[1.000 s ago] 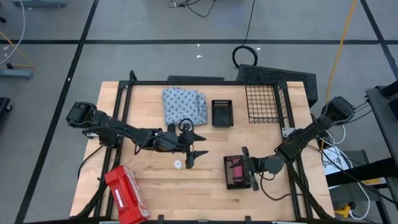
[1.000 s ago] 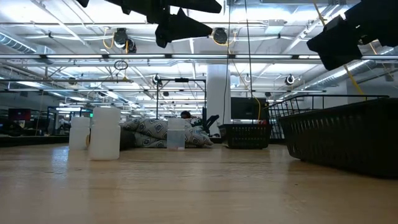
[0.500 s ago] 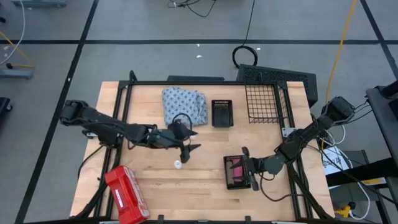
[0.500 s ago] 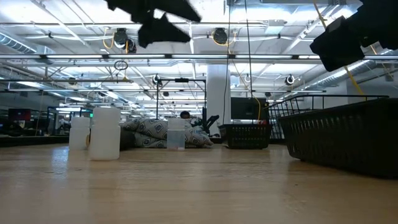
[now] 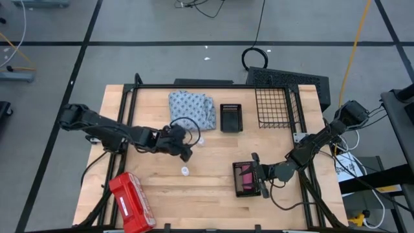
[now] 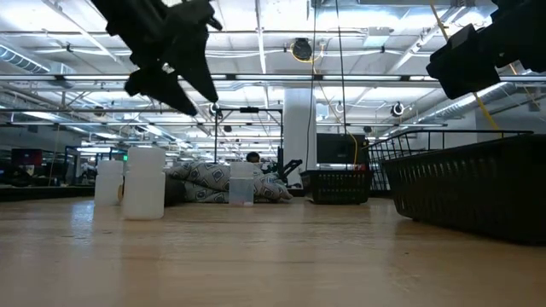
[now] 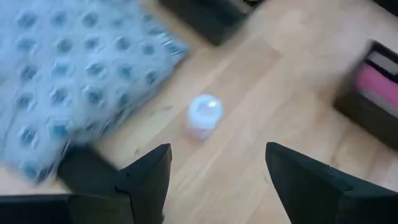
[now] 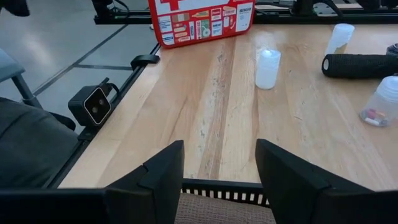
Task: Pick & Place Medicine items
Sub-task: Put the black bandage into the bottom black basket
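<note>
Since a second ago the left gripper [image 5: 187,153] has been drawn back toward the left side of the table, away from the spot above the white bottle [image 5: 185,171] on the bare wood; the right gripper [image 5: 259,176] has been kept where it was. In the left wrist view the left gripper's fingers [image 7: 149,180] are spread wide with nothing between them, and a second small white bottle [image 7: 203,116] is seen standing on the wood just beside the edge of the blue-white patterned cloth [image 7: 68,68]. In the high view that bottle [image 5: 200,139] is found near the cloth's [image 5: 191,109] lower right corner.

At the near edge of the table, the red case [image 5: 131,202] is laid at the left. The right gripper is held over the rim of a small black tray [image 5: 245,179], in which a pink-red tube [image 5: 246,176] is lying. Its fingers [image 8: 161,177] are parted and nothing is gripped.

In the right wrist view a white bottle [image 8: 268,68] is seen upright, a black tube [image 8: 360,65] lying on its side beyond it, and a clear bottle [image 8: 380,102] near that tube.

Farther back, a small black basket [image 5: 230,118] is set just right of the cloth, and a larger wire basket [image 5: 276,108] is placed beside it.
</note>
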`<state>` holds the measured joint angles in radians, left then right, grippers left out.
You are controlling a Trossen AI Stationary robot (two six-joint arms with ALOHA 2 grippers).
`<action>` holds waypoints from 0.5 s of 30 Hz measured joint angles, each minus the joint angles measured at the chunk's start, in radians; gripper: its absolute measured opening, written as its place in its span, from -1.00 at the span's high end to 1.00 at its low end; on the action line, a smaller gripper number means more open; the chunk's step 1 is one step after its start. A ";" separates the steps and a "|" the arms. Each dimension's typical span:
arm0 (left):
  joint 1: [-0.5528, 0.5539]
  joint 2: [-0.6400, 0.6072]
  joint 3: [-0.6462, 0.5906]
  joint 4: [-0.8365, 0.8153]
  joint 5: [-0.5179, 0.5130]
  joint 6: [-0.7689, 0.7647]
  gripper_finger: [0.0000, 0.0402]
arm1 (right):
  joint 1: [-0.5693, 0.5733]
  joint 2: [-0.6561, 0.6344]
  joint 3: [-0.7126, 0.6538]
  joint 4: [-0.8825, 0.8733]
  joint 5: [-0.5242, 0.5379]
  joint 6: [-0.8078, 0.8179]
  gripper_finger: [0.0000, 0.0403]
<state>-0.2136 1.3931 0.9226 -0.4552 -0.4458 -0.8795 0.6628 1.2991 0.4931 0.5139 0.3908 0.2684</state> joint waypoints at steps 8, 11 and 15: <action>0.044 0.000 0.000 -0.151 -0.019 -0.156 -0.35 | 0.000 0.000 0.000 -0.011 0.000 0.000 0.09; 0.054 0.000 0.000 -0.152 -0.027 -0.188 -0.35 | 0.000 0.000 0.000 -0.011 0.000 0.000 0.09; 0.058 0.004 -0.003 -0.152 -0.026 -0.243 -0.35 | 0.000 0.000 0.000 -0.011 0.000 0.005 0.09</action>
<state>-0.1555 1.3973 0.9198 -0.6070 -0.4721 -1.1226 0.6625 1.2991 0.4931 0.5026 0.3905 0.2733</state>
